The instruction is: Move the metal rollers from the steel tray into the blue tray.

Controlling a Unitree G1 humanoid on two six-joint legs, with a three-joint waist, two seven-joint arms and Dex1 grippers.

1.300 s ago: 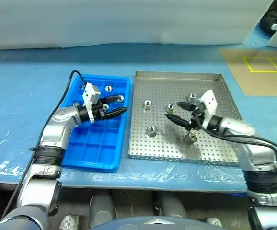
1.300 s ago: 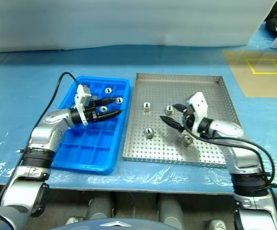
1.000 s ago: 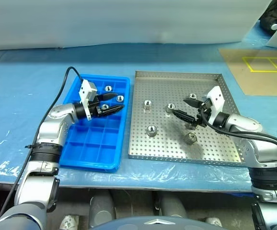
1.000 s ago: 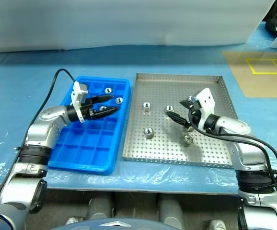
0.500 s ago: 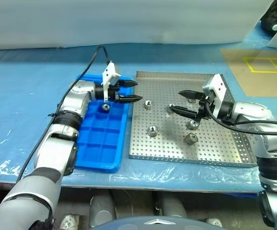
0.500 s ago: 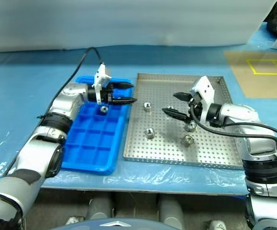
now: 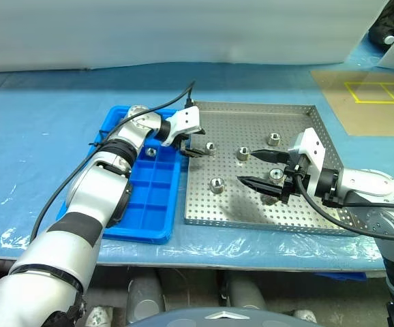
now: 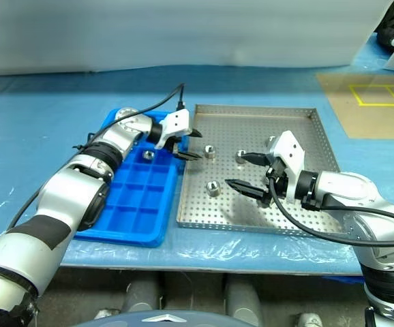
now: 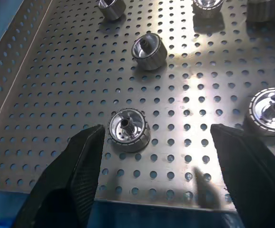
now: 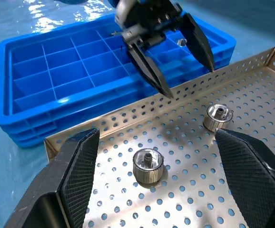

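1. my left gripper (image 7: 195,144) hangs released over the steel tray's (image 7: 299,216) left rim, beside a roller (image 7: 210,147).
2. my right gripper (image 7: 258,168) is spread wide, empty, above the metal rollers (image 7: 217,184).
3. at least three rollers sit in the blue tray (image 7: 142,225).
4. i can read no writing anywhere.

Workshop bench: blue plastic sheeting (image 7: 40,129), yellow floor marking (image 7: 381,92)

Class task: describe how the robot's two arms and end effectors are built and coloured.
Both arms have silver-grey shells with black joint bands and a loose black cable. Each left end effector and right end effector has two tapered black fingers behind a white block.
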